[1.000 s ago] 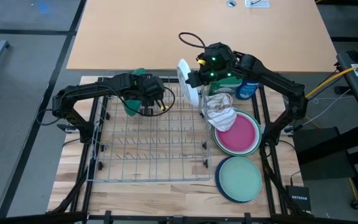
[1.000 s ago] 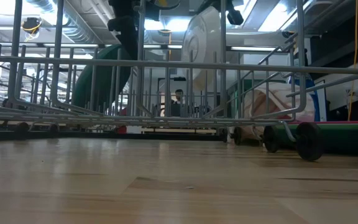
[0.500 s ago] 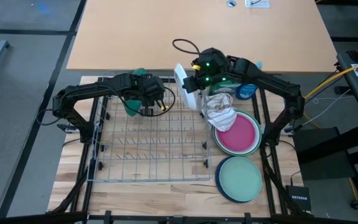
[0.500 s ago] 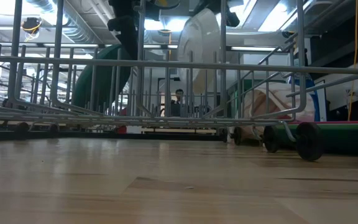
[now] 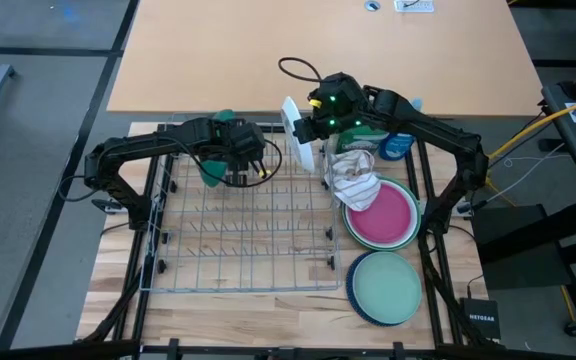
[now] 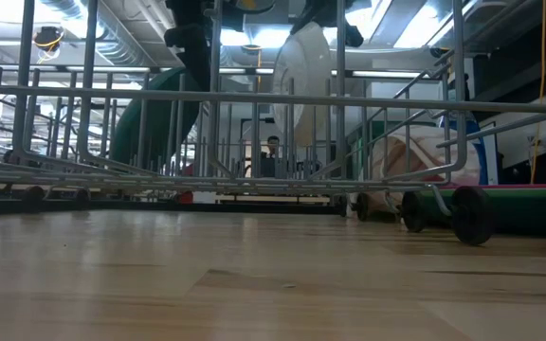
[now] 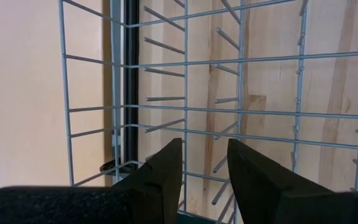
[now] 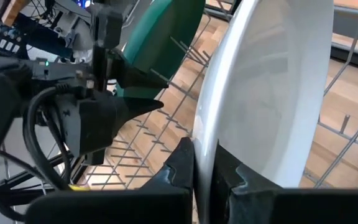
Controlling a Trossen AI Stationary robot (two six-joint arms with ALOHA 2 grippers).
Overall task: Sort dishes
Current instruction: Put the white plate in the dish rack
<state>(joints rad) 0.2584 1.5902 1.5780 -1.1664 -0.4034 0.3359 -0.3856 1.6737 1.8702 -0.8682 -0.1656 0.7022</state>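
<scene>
From above, the right pincer (image 5: 311, 128) carries a white plate (image 5: 299, 132) on edge over the wire rack's (image 5: 238, 215) far right corner; the left pincer (image 5: 215, 160) waits over the far left. The low view shows the plate (image 6: 303, 85) above the wires. The right wrist view confirms fingers (image 8: 182, 163) clamping its rim; the left wrist view shows fingers (image 7: 166, 168) partly apart, empty.

Right gripper (image 8: 202, 163) jaws clamped; left gripper (image 7: 204, 163) jaws parted.
</scene>
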